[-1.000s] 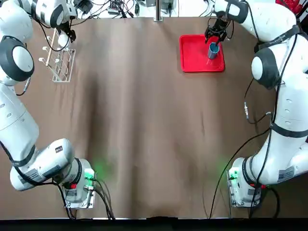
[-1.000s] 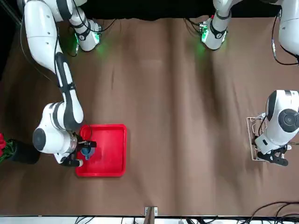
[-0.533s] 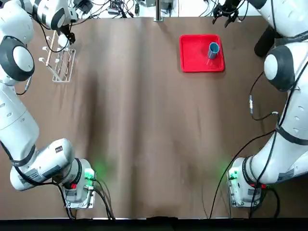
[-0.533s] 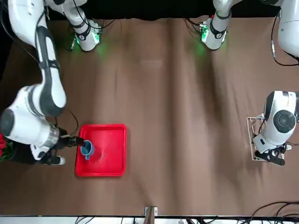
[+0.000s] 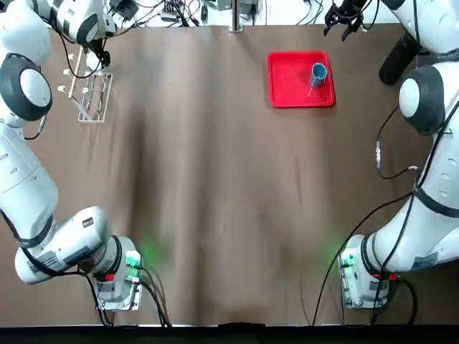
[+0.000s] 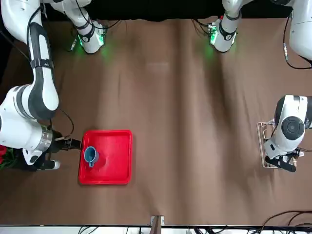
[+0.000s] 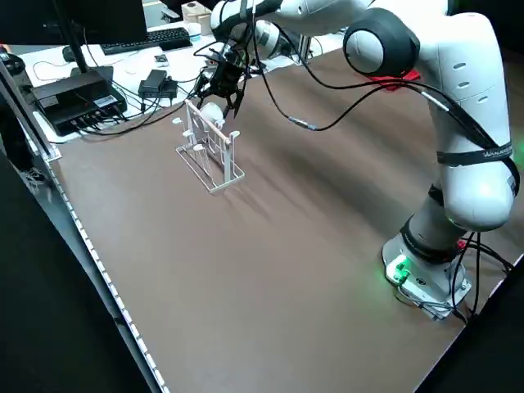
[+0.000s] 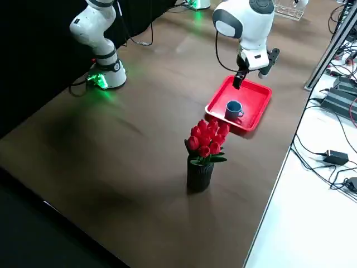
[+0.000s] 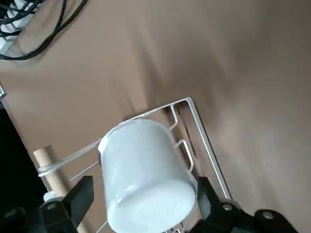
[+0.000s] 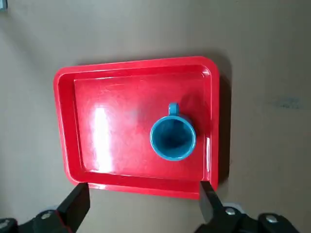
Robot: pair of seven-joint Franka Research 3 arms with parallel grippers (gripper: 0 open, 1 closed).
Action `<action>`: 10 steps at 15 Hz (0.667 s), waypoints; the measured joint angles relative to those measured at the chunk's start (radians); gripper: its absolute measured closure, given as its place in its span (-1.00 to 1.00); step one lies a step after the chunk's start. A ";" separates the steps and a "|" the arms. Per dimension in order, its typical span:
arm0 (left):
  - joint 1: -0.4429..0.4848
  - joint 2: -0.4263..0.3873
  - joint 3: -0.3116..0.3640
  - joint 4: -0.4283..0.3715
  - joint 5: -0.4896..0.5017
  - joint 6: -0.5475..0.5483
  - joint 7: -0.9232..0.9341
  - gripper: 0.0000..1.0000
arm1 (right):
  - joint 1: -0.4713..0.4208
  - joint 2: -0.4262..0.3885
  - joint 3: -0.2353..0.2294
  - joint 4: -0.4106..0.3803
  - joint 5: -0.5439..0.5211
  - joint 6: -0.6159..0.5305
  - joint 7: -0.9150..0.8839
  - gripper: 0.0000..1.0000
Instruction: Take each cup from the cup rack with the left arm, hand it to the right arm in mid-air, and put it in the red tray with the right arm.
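The blue cup (image 5: 318,72) (image 10: 172,137) stands upright in the red tray (image 5: 290,84) (image 10: 112,131), near the side closest to the right arm. My right gripper (image 5: 343,17) (image 10: 142,208) is open and empty, raised above the table just past the tray's far right corner. The white cup (image 9: 146,174) (image 7: 211,113) hangs on the cup rack (image 5: 90,97) (image 7: 211,155) at the far left. My left gripper (image 5: 97,51) (image 9: 144,190) is open, one finger on each side of the white cup with small gaps showing.
A dark vase of red tulips (image 8: 203,148) (image 5: 396,59) stands right of the tray. Cables and black boxes (image 7: 78,90) lie beyond the table's far edge, behind the rack. Brown tabletop (image 5: 229,186) stretches between the arms.
My right gripper let go of the blue cup in the tray, then rose and drew back toward the far right. The left gripper stayed at the rack, shifting only slightly.
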 joint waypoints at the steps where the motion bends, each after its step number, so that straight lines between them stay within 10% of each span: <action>1: -0.001 0.000 0.000 0.000 0.000 -0.002 0.000 -0.89 | 0.000 0.000 0.000 0.000 0.000 0.000 -0.001 -0.99; 10: -0.002 0.007 0.000 -0.002 0.009 -0.012 0.000 -0.78 | -0.040 -0.128 -0.003 0.014 -0.091 -0.134 -0.037 -1.00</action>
